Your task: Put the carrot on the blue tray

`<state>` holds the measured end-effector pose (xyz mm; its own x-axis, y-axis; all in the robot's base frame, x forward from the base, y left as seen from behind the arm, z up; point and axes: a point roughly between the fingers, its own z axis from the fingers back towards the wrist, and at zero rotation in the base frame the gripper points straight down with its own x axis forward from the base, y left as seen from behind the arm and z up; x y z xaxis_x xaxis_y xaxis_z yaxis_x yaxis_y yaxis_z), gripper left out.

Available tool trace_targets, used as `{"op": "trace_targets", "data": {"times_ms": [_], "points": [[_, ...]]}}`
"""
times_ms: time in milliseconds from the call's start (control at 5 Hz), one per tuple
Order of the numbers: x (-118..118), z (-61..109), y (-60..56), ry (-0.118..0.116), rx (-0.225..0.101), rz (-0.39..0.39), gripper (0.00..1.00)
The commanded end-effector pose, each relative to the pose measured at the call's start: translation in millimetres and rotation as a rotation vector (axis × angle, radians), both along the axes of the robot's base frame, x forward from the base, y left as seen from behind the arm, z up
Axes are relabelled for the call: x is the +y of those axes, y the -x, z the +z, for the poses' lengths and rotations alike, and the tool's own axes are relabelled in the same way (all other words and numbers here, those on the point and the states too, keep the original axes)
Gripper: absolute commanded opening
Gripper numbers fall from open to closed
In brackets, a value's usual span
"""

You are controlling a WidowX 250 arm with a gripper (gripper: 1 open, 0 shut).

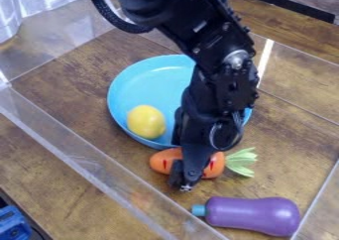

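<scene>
orange carrot [165, 164], blue tray [133, 90], yellow lemon [146, 121]

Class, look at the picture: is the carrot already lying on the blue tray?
No, the carrot lies on the wooden table just outside the blue tray, under the gripper.

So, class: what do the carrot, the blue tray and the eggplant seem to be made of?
Carrot: probably moulded plastic, smooth orange body with a paler green top. Blue tray: likely plastic, uniform bright colour with a soft sheen on the rim. Eggplant: probably plastic or rubber, glossy purple with a highlight along it.
</scene>
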<state>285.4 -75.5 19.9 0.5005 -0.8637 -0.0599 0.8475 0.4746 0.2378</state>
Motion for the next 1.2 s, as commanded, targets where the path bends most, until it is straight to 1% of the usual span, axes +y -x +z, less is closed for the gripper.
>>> {"op": "trace_targets", "data": {"times_ms": [0,1000], "points": [[1,-10.2,-1.1,0.001,0.013,0.022,0.0],[16,-8.8,-2.8,-0.022,0.04,0.004,0.0]]}}
